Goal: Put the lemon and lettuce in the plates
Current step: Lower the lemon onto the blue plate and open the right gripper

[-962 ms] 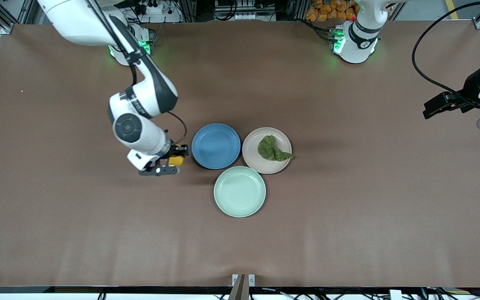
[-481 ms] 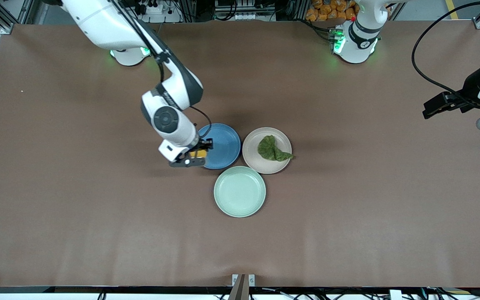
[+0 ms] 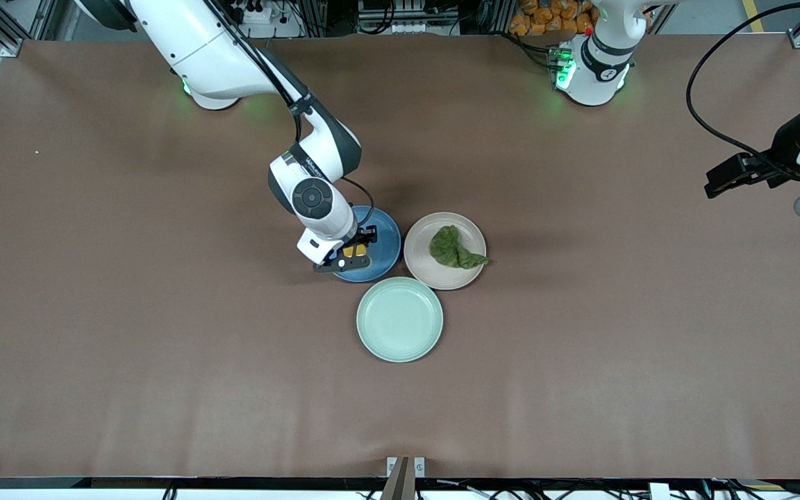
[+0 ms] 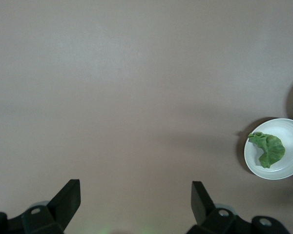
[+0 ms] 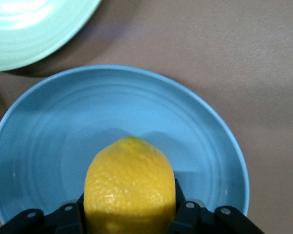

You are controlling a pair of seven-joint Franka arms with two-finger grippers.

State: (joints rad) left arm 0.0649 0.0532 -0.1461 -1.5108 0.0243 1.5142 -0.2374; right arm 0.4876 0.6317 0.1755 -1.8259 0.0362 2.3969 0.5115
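My right gripper (image 3: 353, 254) is shut on the yellow lemon (image 3: 353, 251) and holds it over the blue plate (image 3: 380, 242). In the right wrist view the lemon (image 5: 130, 187) sits between the jaws above the blue plate (image 5: 49, 141). The dark green lettuce (image 3: 453, 248) lies in the beige-pink plate (image 3: 419, 261), beside the blue plate toward the left arm's end. It also shows in the left wrist view (image 4: 268, 148) on that plate (image 4: 289, 165). My left gripper (image 3: 719, 182) is open and empty, waiting high over the left arm's end of the table (image 4: 132, 195).
A pale mint-green plate (image 3: 399, 319) lies nearer the front camera, touching both other plates; its rim shows in the right wrist view (image 5: 29, 34). Brown table surface (image 3: 580, 347) spreads all round the plates.
My right gripper has carried the lemon from beside the blue plate, on the right arm's side, to over that plate. The left arm has not moved.
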